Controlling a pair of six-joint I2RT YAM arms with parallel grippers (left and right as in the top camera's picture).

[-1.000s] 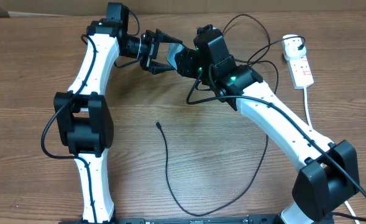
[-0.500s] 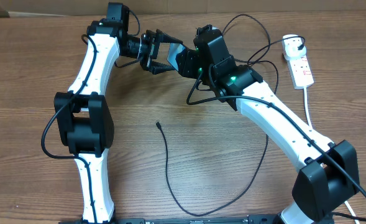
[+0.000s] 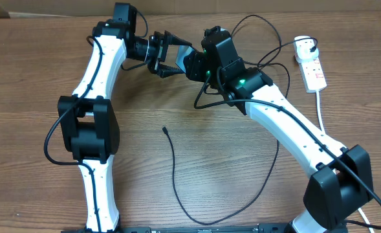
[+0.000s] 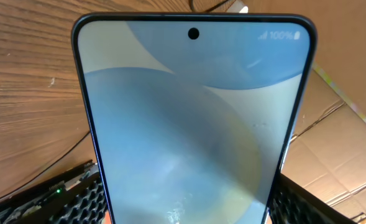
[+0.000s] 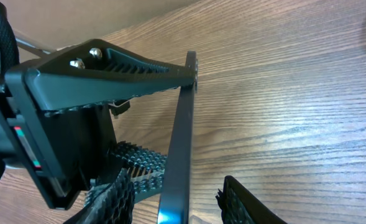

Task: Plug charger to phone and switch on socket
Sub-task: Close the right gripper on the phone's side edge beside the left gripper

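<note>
My left gripper [image 3: 172,54] is shut on the phone [image 3: 182,53] and holds it above the table at the far middle. In the left wrist view the lit blue-grey screen [image 4: 195,124] fills the frame, with a ribbed pad [image 4: 77,199] against each long edge. In the right wrist view the phone [image 5: 181,124] shows edge-on between the fingers of my right gripper [image 5: 179,199], which is open with a gap on both sides. The charger's black tip [image 3: 165,129] lies loose on the wood, and its cable [image 3: 174,175] runs toward the front. The socket [image 3: 313,68] lies at the far right.
A white plug [image 3: 304,44] sits in the socket's far end, and the thick white cord [image 3: 322,116] trails toward the front right. Black cable loops [image 3: 268,61] lie behind the right arm. A cardboard box [image 4: 344,149] stands beyond the table's edge.
My left gripper and the phone have shifted slightly to the right. The right gripper's fingers have drawn in a little around the phone's edge.
</note>
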